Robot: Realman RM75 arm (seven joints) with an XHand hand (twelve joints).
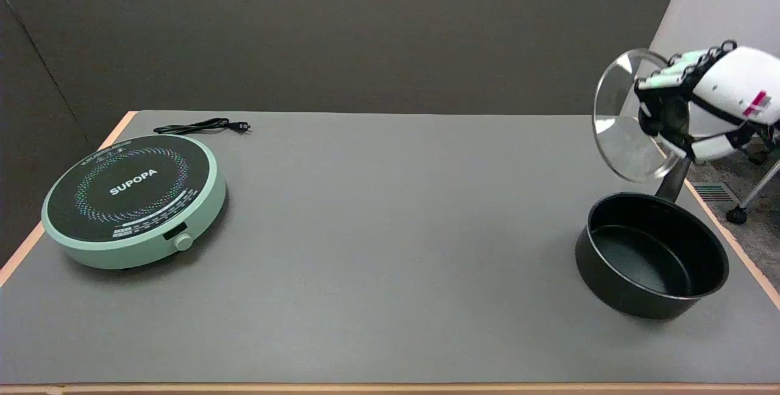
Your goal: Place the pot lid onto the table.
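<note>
While raised above the black pot (pixel 652 255) near the tabletop's (pixel 378 249) right edge, tilted steeply on edge: glass pot lid (pixel 621 133), gripped at its knob by the right robot hand (pixel 682 108).

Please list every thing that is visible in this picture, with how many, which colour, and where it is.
Round glass pot lid: one, clear with a metal rim, tilted in the air above the pot, held by the hand.
Black round cooking pot: one, black, uncovered, on the table's right side.
Round induction cooker: one, mint green with a black top, on the table's left side.
Black power cord: one, black, behind the cooker.
Table: one, grey top.
Right hand: one, black and white, upper right, gripping the lid.
</note>
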